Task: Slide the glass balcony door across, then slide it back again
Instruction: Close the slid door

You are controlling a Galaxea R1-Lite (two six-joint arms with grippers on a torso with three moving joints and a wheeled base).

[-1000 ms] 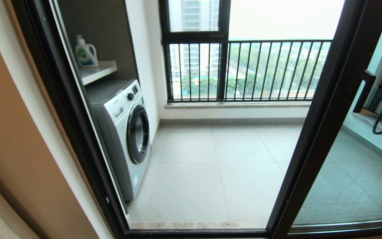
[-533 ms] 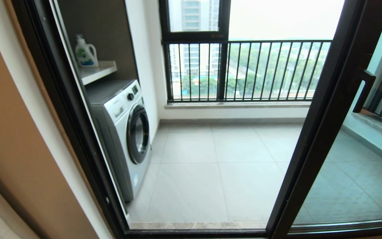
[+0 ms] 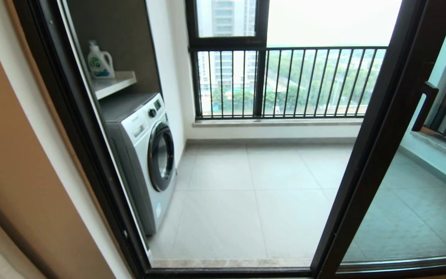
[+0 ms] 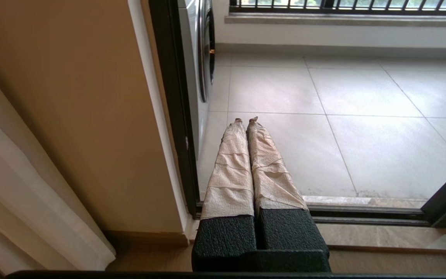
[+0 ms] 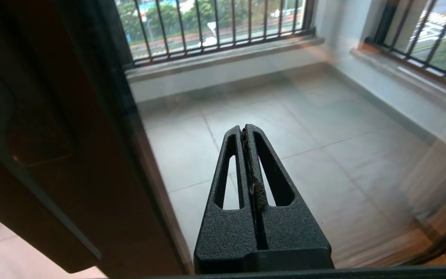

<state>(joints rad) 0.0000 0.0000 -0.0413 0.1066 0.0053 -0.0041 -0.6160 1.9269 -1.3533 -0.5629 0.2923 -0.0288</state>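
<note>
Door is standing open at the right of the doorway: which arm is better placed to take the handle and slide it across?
Probably the right. The right gripper, shut, points at the glass balcony door beside the upright that carries its handle. The left gripper, also shut, sits low by the opposite jamb.

Head cam: high, looking down through my doorway onto the balcony floor (image 3: 254, 201) | left wrist: low, by the threshold, facing same tiles | right wrist: close against the glass balcony door (image 5: 323, 135), same floor beyond.
</note>
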